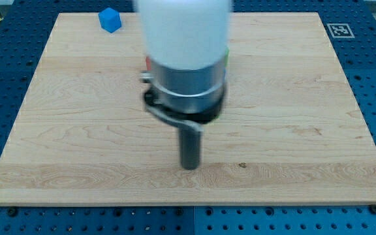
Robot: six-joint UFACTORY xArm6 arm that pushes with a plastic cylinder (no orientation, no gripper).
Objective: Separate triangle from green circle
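My tip (190,167) rests on the wooden board (292,130) far below its middle. The arm's white and grey body fills the upper centre of the view. A sliver of red (147,64) and a sliver of green (226,60) show at the arm's left and right edges; their shapes cannot be made out. The triangle and the green circle are otherwise hidden behind the arm. The tip touches no block that I can see.
A blue cube (110,19) stands near the board's top left edge. A black-and-white marker tag (339,30) sits at the board's top right corner. Blue perforated table surrounds the board.
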